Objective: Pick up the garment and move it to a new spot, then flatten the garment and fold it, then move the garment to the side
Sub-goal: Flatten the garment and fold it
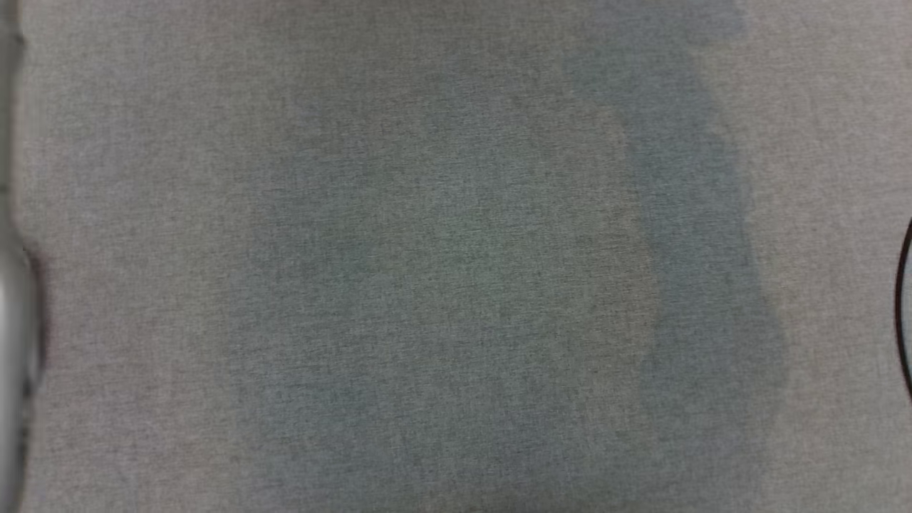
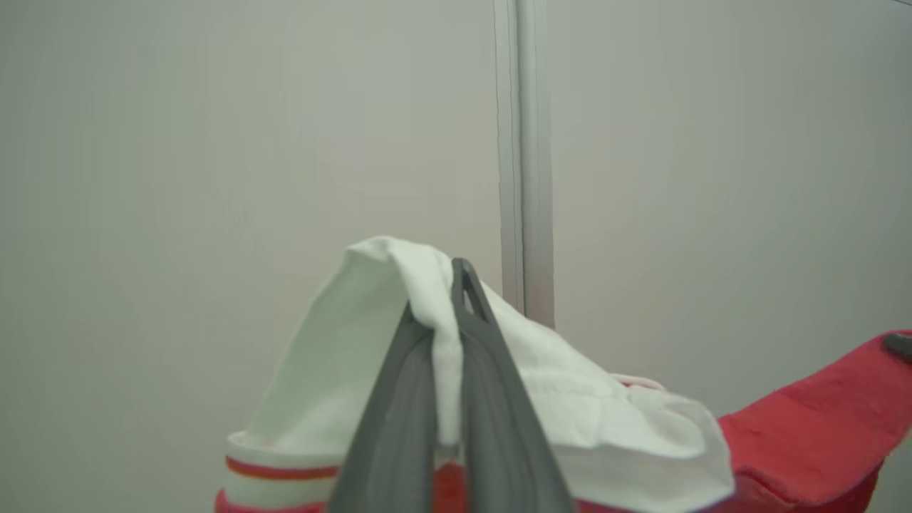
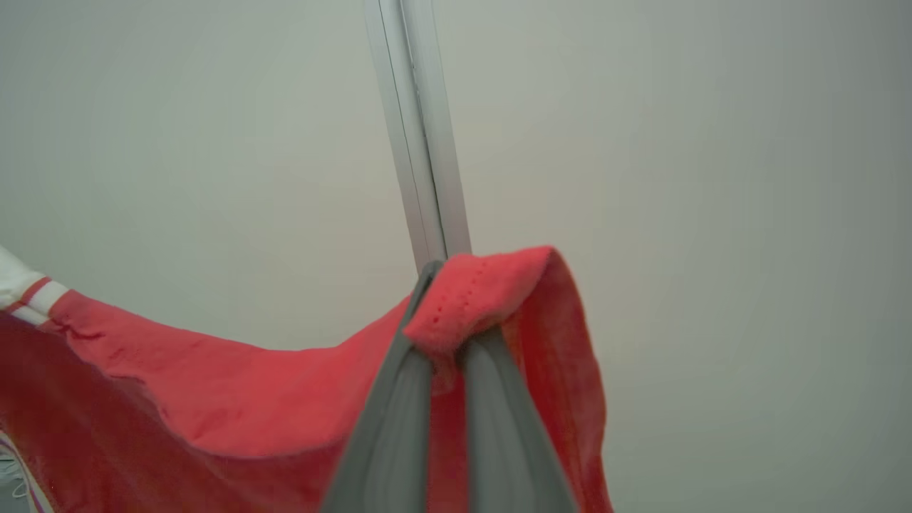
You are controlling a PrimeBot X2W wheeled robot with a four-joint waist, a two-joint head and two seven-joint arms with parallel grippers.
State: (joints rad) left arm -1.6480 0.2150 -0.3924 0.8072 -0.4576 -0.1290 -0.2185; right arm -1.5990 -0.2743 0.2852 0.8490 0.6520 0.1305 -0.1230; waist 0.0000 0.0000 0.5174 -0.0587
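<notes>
I'm seeing a grey cloth (image 1: pixel 142 285) lying flat under the head camera, and a pale strip (image 2: pixel 526 142) running up a plain wall (image 2: pixel 214 142).

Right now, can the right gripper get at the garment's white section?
Probably not: the right gripper is shut on a red edge of the garment, and the white section hangs apart, pinched in the left gripper.

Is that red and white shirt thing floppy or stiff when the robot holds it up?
Probably floppy: the garment sags in a curve between the two grips. It likely bunches easily, since its white cloth folds over the left gripper. It seems light; two small pinches hold it up.
</notes>
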